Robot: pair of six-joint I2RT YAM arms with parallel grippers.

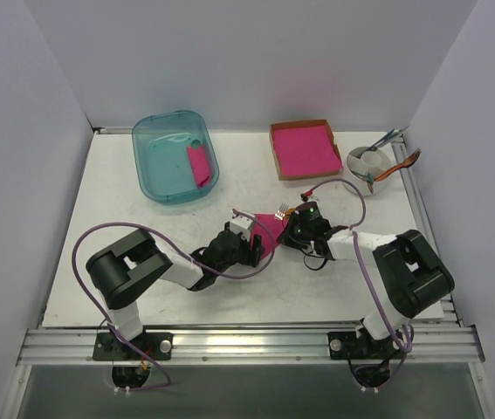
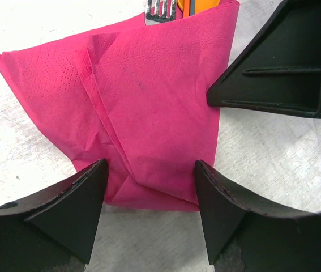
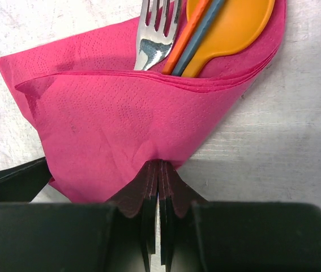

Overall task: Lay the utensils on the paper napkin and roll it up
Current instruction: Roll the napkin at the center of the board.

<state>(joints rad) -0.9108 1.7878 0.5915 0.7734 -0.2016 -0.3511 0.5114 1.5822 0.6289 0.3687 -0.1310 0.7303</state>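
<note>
The magenta paper napkin lies folded at mid table, wrapped over the utensils. The silver fork's tines and the orange spoon's bowl stick out of its far end, with an orange and a grey-blue handle between them. My right gripper is shut, pinching the napkin's near edge, which puckers at the fingertips. My left gripper stands open, its fingers straddling the napkin's folded corner with nothing clamped. The two grippers face each other across the napkin.
A teal bin holding a pink scrap stands at the back left. A cardboard box with a stack of pink sheets is at the back, and a cup of cutlery is at the back right. White walls enclose the table.
</note>
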